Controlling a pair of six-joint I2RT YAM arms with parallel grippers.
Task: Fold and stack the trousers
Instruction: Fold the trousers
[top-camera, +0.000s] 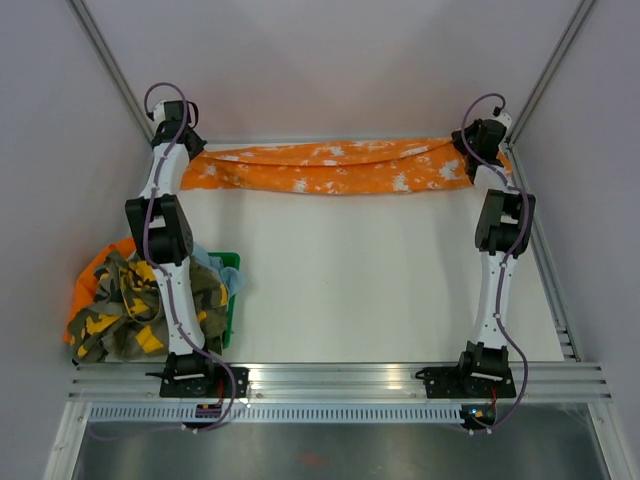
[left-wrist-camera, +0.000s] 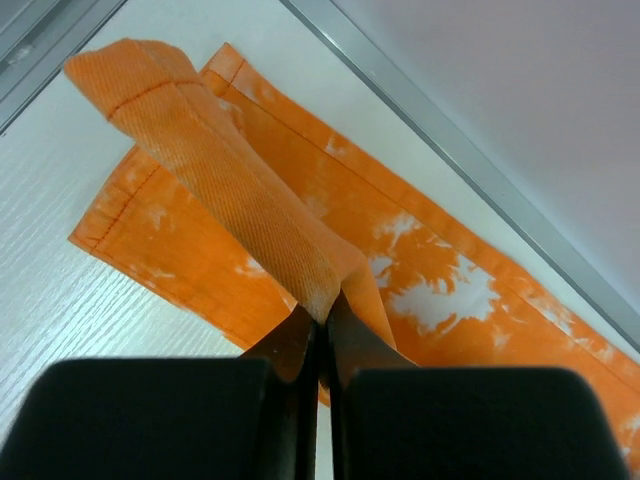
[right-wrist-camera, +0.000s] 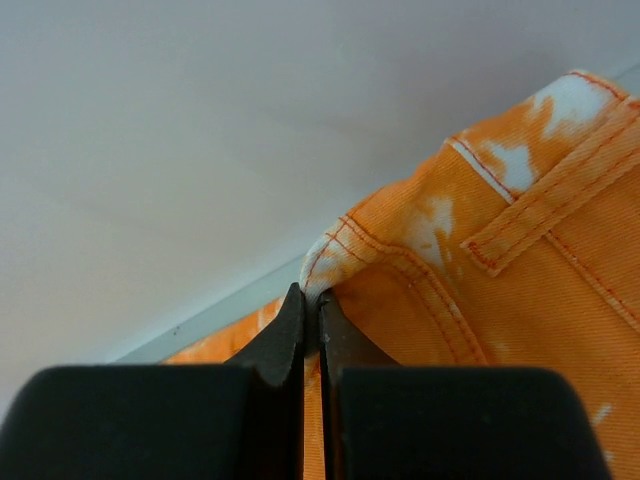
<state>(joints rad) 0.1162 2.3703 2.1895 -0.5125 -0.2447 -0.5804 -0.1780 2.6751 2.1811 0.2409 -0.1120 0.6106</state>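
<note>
The orange trousers (top-camera: 330, 168) lie stretched along the top of the frame on the bench (top-camera: 380, 290). The left claw (left-wrist-camera: 322, 312) pinches a leg hem (left-wrist-camera: 130, 75), the right claw (right-wrist-camera: 312, 302) the waistband (right-wrist-camera: 400, 255). The cloth looks soft and limp and will likely sag, so the stitched edges should hold best.

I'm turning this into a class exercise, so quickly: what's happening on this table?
Orange trousers are held stretched along the far edge of the table. The left gripper is shut on a leg end, lifted off the surface; the right gripper is shut on the waistband. More clothes sit heaped in a green basket at the near left.
</note>
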